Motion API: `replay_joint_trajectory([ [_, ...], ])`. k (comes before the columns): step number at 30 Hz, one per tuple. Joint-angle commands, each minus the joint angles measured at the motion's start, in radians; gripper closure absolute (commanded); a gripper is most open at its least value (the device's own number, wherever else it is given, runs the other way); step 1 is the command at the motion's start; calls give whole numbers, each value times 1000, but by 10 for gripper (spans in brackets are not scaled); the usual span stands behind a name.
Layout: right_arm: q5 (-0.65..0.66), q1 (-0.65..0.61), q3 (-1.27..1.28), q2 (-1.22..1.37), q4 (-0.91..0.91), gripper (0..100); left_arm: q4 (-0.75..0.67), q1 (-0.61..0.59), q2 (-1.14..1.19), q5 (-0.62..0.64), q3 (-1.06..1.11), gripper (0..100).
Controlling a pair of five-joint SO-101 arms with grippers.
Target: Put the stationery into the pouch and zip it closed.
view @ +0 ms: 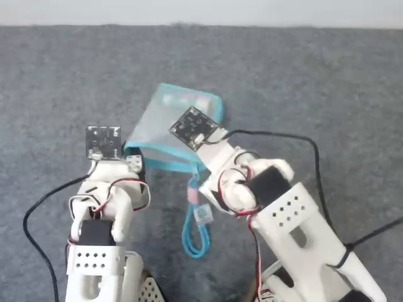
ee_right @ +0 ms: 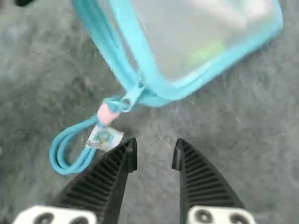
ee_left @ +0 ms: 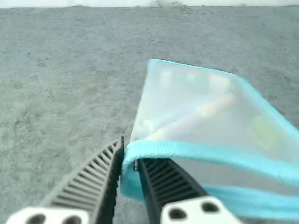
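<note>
The pouch (view: 173, 126) is held with its mouth end up off the grey tabletop (view: 315, 82) between the two arms, a see-through bag edged in blue. The left claw (ee_left: 130, 156) is pinched narrow on the blue trim at one corner of the pouch's mouth, one finger on each side of the fabric. Through the clear side the stationery (ee_left: 196, 114) shows as pale sticks lying slantwise inside, with a greenish piece near the far edge; what each item is I cannot tell. Below the gripped trim a second blue edge runs beside it with a grey gap between, so the mouth seems partly open there. The right claw (ee_right: 155, 150) hangs above bare tabletop with its fingers spread and nothing between them, just beside the pouch's other corner. At that corner sits the zip pull (ee_right: 133, 93), and from it trail a pink bead (ee_right: 106, 114), a small square tag (ee_right: 105, 137) and a blue cord loop (ee_right: 70, 149) lying on the tabletop. One finger of the right claw is near the tag but apart from it.
</note>
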Motion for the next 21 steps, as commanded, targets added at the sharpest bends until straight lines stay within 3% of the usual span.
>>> replay_joint_trajectory([
  [1,-37,13,9,-81,-93,854,-44,-17,-28,26,-48,988],
  [8,68,-2,98,-143,-128,854,-44,-20,-32,26,-50,988],
  [12,-81,-65,189,-150,-206,854,-58,-21,-31,26,-50,988],
  [17,-103,-111,288,-142,-378,854,-74,-25,-28,26,-44,988],
  [21,-201,-142,373,-142,-490,854,-74,-25,-28,26,-44,988],
])
